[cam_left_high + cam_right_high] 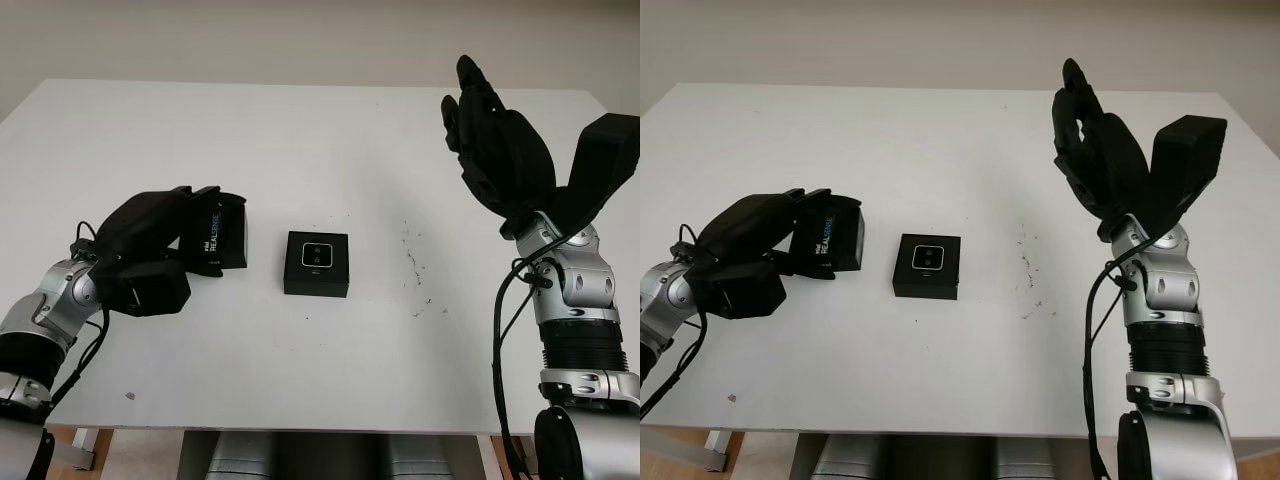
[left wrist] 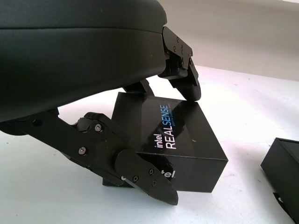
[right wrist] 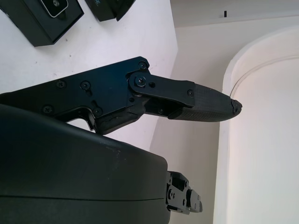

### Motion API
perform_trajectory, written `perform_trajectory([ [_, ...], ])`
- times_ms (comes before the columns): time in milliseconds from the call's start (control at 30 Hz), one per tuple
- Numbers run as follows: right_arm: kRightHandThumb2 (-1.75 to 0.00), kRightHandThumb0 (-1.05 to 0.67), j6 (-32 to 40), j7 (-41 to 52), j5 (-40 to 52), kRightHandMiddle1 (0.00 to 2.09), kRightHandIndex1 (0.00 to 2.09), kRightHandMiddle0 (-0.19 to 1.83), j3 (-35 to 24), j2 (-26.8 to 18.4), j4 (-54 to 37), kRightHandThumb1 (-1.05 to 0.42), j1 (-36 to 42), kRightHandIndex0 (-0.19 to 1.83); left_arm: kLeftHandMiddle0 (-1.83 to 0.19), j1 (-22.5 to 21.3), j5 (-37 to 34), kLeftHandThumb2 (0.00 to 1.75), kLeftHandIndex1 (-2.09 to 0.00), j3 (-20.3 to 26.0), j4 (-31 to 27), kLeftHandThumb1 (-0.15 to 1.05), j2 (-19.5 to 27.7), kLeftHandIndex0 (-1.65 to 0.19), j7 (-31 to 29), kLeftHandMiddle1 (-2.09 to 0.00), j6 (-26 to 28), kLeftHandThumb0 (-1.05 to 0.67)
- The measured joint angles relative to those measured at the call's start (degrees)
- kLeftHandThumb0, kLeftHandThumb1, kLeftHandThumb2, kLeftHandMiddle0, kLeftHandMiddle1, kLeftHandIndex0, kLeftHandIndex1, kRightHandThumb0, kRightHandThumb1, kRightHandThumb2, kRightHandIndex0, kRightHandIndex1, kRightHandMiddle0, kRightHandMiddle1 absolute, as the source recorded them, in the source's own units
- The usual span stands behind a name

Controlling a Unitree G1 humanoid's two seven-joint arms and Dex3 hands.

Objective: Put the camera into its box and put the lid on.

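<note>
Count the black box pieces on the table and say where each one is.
2. The lid, printed "REALSENSE", sits at the table's left, the left hand closing around it. The open box with the camera inside sits mid-table, untouched. The right hand is raised, open.

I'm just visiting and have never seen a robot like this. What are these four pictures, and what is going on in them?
This is a humanoid robot with two arms, each ending in a black three-finger hand. The two wide pictures come from a pair of cameras in its head, looking down at a white table. The two close-ups come from cameras at its wrists.

In the middle of the table sits a small open black box with the camera already inside. To the robot's left, the left hand is closing its fingers around the lid, a black cover printed "RealSense", still down on the table. The right hand is open, raised above the table's right side, holding nothing.

The lid is not yet on the box.
</note>
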Motion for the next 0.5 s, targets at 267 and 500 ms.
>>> perform_trajectory([
  [267, -0.6, -0.81, -0.1, 0.6, -0.1, 0.0, 0.0, -0.19, 0.4, 0.0, 0.0, -1.05, 0.0, -0.19, -0.24, 1.4, -7.2, 0.05, -1.3, 2.6, -6.6, 0.99, -0.1, -0.26, -6.9, -1.48, 4.7, -0.09],
  [500, -0.58, -0.81, -0.2, 0.1, 0.0, 0.0, 0.0, -0.19, 0.5, 0.2, 0.0, -1.05, 0.0, -0.19, -0.33, 2.0, -14.1, 0.05, -1.32, 5.6, -13.0, 0.97, -0.3, -0.29, -13.5, -1.3, 11.7, -0.09],
])
